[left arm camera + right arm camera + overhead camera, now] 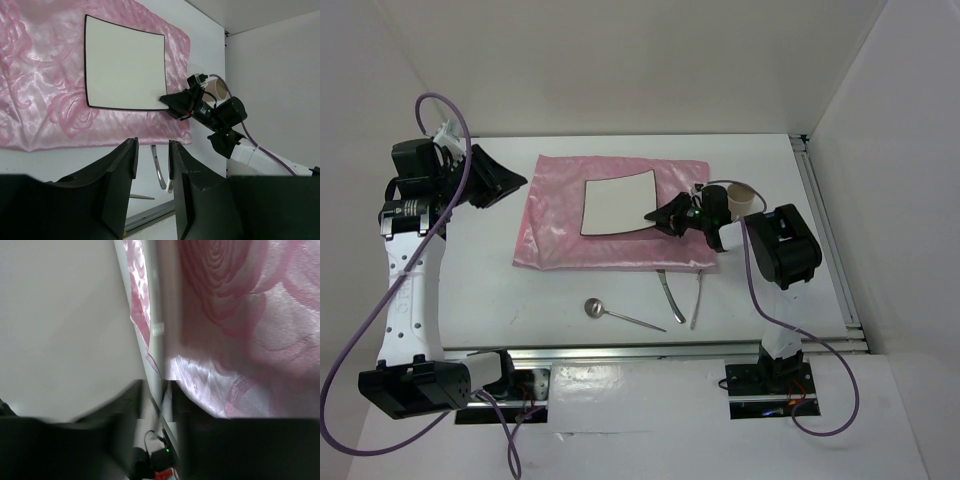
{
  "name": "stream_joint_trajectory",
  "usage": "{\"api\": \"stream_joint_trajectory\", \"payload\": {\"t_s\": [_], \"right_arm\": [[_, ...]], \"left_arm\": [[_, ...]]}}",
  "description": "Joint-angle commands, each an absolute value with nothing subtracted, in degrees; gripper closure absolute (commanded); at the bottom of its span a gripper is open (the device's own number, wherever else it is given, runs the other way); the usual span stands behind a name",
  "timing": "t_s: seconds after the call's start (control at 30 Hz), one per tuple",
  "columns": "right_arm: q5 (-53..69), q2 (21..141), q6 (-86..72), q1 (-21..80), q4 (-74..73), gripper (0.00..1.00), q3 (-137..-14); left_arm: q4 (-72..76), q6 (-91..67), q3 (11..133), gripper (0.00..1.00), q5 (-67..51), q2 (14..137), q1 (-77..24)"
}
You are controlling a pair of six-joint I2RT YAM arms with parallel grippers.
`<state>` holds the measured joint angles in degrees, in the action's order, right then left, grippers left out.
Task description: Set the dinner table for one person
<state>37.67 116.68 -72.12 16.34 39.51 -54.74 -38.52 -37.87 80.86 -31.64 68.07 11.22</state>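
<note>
The dinner table [560, 290] is a white tabletop with silver rails. A shiny pink mat [560, 225] lies on it, with a small square white plate [618, 203] on top. My right gripper [665, 216] is part open at the plate's near right corner. In the right wrist view the plate's thin edge [156, 330] runs between my fingers [160, 390], with the mat [240, 315] beneath. My left gripper [505, 180] is open and empty, raised at the table's left. Its wrist view [152, 145] looks across the mat [45, 100] and plate [125, 67].
A spoon [595, 308], a fork [698, 300] and a knife [672, 298] lie on the table in front of the mat. A paper cup [742, 200] stands behind my right wrist. White walls enclose the table, and a rail [830, 240] runs along the right edge.
</note>
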Motion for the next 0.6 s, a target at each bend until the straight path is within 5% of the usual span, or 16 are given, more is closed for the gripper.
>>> {"api": "stream_joint_trajectory", "payload": {"t_s": [0.0,0.27,0.57], "right_arm": [[40.26,114.09,-69.71,15.91,41.76,0.51,-56.86],[28.23,110.39,-57.49,18.19,9.88,0.0,-67.83],[13.9,106.44,-50.46,23.19,-12.12,0.0,-77.69]], "left_arm": [[-36.04,-37.44,80.77,0.53,-32.96,67.59,11.51],[-36.04,-37.44,80.77,0.53,-33.49,67.06,11.51],[-34.98,-38.5,79.11,0.53,-34.63,66.01,11.51]]}}
